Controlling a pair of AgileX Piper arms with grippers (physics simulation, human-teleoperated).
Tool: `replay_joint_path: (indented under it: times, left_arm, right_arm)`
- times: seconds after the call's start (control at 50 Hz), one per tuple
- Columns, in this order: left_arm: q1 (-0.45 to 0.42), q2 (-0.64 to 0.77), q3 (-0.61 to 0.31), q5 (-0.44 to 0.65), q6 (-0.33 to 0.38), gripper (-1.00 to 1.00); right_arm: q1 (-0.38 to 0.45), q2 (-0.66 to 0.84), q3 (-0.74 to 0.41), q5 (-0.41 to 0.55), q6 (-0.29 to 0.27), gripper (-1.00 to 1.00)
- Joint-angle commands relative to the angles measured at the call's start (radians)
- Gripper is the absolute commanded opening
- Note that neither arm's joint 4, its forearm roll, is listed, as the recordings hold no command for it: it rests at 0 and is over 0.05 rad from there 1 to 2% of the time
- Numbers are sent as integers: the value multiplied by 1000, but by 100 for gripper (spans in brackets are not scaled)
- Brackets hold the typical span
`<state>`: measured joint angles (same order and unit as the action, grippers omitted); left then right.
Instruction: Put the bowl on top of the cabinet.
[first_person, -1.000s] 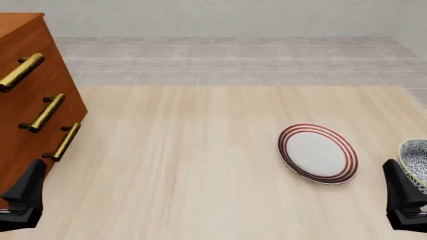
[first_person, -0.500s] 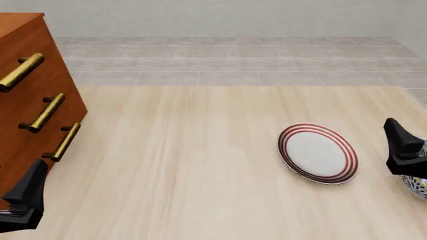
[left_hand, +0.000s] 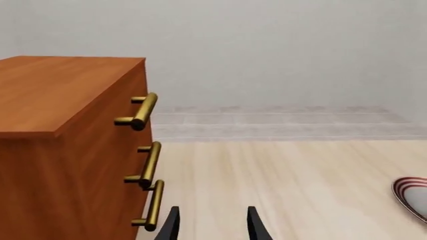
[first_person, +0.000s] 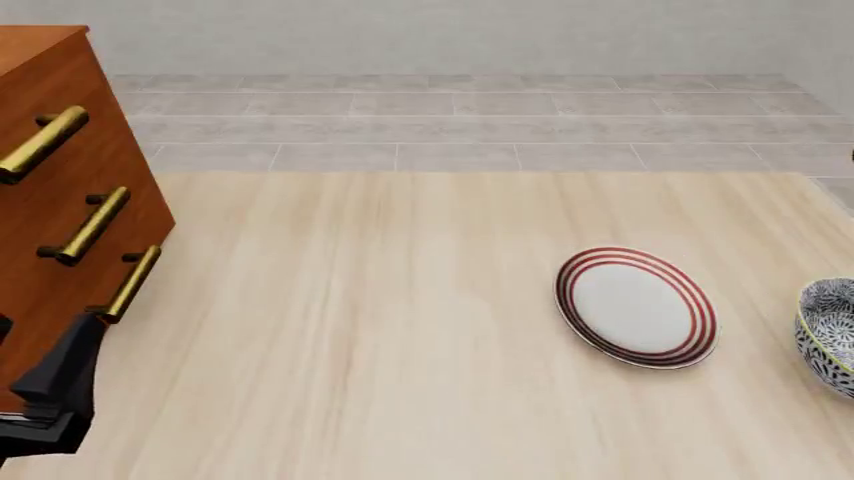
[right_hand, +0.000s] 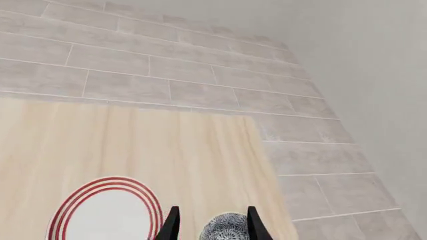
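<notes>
Bowl (first_person: 829, 338): blue-grey floral pattern, pale rim, sitting upright on the table (first_person: 400, 330) at about 4 o'clock in the front view, cut off by the frame edge. It is lying just beside the plate (first_person: 635, 306), on the plate's 3 o'clock side, not touching it. In the right wrist view only part of the bowl (right_hand: 225, 227) is showing, between the two fingertips and below them.

Cabinet (first_person: 60, 200): reddish-brown wood, standing at 9 o'clock in the front view, three brass handles (first_person: 96, 225) facing the table's middle. Its top (left_hand: 53, 87) is appearing flat in the left wrist view. Bowl and cabinet are sitting well apart, at opposite ends of the table.

Plate: white, red rings, lying flat on the table toward 4 o'clock, between the table's middle and the bowl.

Left gripper (first_person: 54, 385): hovering at 8 o'clock in the front view, just beside the cabinet's lower corner. In its wrist view the left gripper (left_hand: 212, 227) is showing two dark fingertips set apart, with nothing between them.

Right gripper (right_hand: 212, 225): not appearing in the front view. In its wrist view the fingertips are standing apart, gripping nothing, looking down over the bowl and the plate (right_hand: 107, 212).

Beyond the table: grey tiled floor (first_person: 454, 120).
</notes>
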<state>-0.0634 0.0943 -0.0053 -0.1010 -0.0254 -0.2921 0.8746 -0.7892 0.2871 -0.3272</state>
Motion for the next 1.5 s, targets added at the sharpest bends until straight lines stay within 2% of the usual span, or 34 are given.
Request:
replay_joint_path:
  times: [0.02, 0.1, 0.14, 0.18, 0.2, 0.26, 0.32, 0.4, 0.52, 0.62, 0.8, 0.84, 1.24, 1.3, 1.38, 1.5]
  left_arm:
    - [-15, 18, -6, -19, -12, 100]
    - [-18, 10, -5, -12, -24, 100]
    - [-19, 1, -7, -3, -25, 100]
    - [-19, -5, -6, 2, -25, 100]
    - [-19, -6, -5, 1, -27, 100]
    - [-22, 12, 0, -19, -31, 100]
    - [-25, 30, -1, -35, -33, 100]
    - [-31, 47, -1, -56, -33, 100]
    - [-34, 66, 3, -76, -36, 100]
    - [-36, 74, 4, -84, -38, 100]
    - [-37, 86, 3, -93, -36, 100]
    - [-36, 83, 3, -90, -36, 100]
    - [-42, 98, 3, -101, -32, 100]
    - [-43, 102, 3, -104, -31, 100]
    - [-43, 110, 4, -111, -31, 100]
    - [-47, 118, 3, -118, -31, 100]
  right_arm:
    - [-123, 192, -239, 223, -128, 100]
    - [-131, 233, -309, 286, -140, 100]
    - [-164, 263, -320, 281, -171, 100]
    - [-183, 285, -328, 283, -177, 100]
    - [-202, 294, -309, 263, -221, 100]
    - [-217, 314, -282, 252, -250, 100]
    - [-269, 346, -248, 211, -324, 100]
    - [-303, 393, -301, 218, -316, 100]
    - [-340, 429, -311, 210, -358, 100]
    - [-344, 462, -288, 196, -375, 100]
    - [-328, 527, -257, 163, -357, 100]
    - [-341, 553, -236, 138, -376, 100]
    - [-403, 694, -197, 31, -427, 100]
    - [-424, 716, -187, 8, -455, 100]
    - [-425, 733, -197, 13, -448, 100]
    - [-450, 783, -200, -8, -469, 100]
